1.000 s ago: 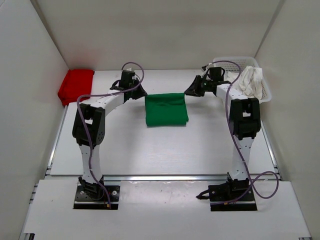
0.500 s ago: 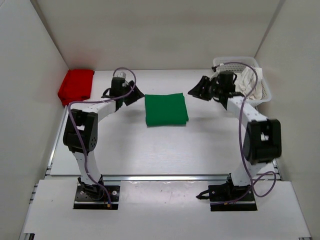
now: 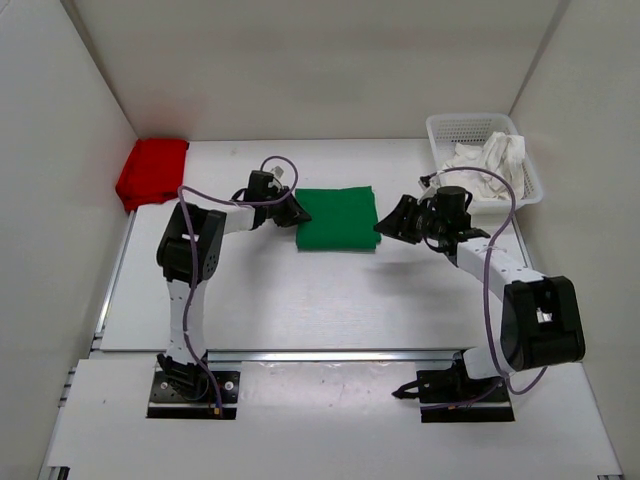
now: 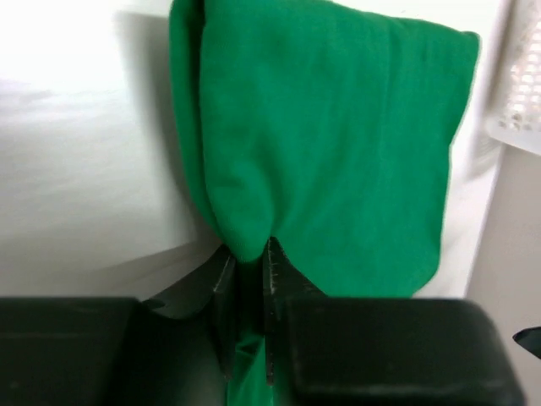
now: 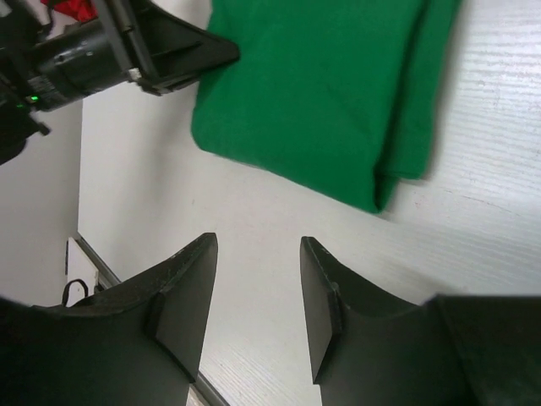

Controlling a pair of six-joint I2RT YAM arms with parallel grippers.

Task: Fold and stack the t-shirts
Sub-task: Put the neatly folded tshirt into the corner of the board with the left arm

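Observation:
A folded green t-shirt (image 3: 338, 217) lies flat mid-table. My left gripper (image 3: 296, 212) is at its left edge, shut on a pinched fold of the green cloth (image 4: 248, 249). My right gripper (image 3: 385, 226) hovers beside the shirt's near right corner, open (image 5: 256, 245), with only bare table between its fingers and a small gap to the green t-shirt (image 5: 313, 93). A folded red t-shirt (image 3: 152, 172) sits at the far left against the wall. The white t-shirt (image 3: 492, 160) lies crumpled in the basket.
The white mesh basket (image 3: 470, 121) stands at the far right corner. White walls close off the table on the left, back and right. The left gripper (image 5: 199, 52) shows across the shirt in the right wrist view.
Both grippers moved away from the green shirt's far corners and came nearer. The left one has closed on the shirt's left edge. The right one has opened and risen beside its right corner.

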